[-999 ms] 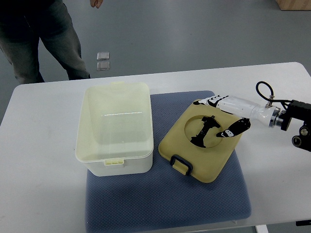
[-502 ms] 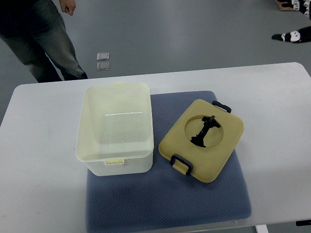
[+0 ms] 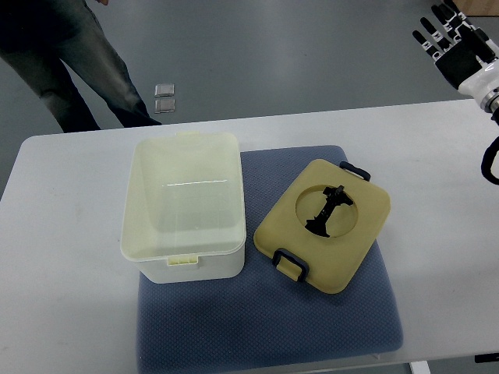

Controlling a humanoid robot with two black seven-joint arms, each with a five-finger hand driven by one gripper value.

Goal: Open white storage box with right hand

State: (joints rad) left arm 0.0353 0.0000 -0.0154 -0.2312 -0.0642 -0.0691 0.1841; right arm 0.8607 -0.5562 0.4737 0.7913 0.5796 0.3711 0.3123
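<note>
The white storage box [image 3: 184, 206] stands open on the left part of a blue mat [image 3: 265, 319]; its inside shows and nothing is visible in it. Its yellow lid [image 3: 324, 224], with a round opening, a black handle piece and dark clips, lies flat on the mat to the box's right. My right hand [image 3: 455, 40] is raised at the top right corner, far from the lid, with its fingers spread and holding nothing. My left arm is out of view.
The white table [image 3: 70, 312] carries the mat. A person's legs [image 3: 70, 62] stand beyond the table's far left edge. Two small square plates [image 3: 164, 97] lie on the grey floor behind the table.
My right hand lay on the lid earlier; it has let go and lifted away to the top right. The lid stays on the mat. The person shifted slightly.
</note>
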